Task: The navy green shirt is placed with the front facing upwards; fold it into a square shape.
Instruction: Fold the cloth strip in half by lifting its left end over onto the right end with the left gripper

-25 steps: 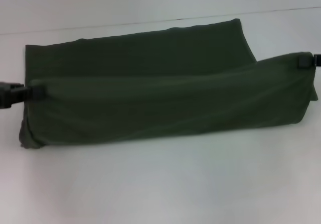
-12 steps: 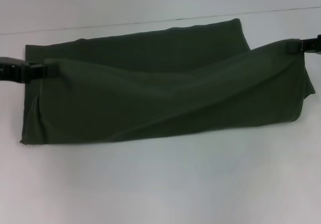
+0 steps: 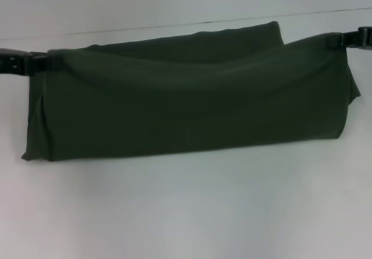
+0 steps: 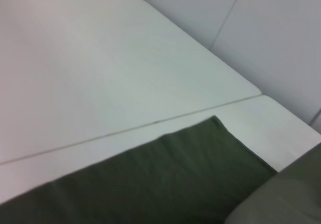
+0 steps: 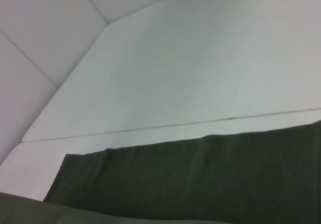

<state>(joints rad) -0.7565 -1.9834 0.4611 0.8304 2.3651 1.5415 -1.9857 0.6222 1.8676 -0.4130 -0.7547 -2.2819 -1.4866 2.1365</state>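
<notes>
Mid-fold: the left end effector point(image 3: 51, 61) and right end effector point(image 3: 336, 40) each pinch a lifted edge of the navy green shirt point(image 3: 192, 108), stretched across the worktop point(image 3: 186, 212). Next I'd guess carry it far and lay it flat.

one navy green shirt point(image 3: 192, 108), two grippers

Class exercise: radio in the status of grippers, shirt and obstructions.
Left gripper and right gripper shut on shirt edge, lifted toward far side. Nothing in the way on table.
</notes>
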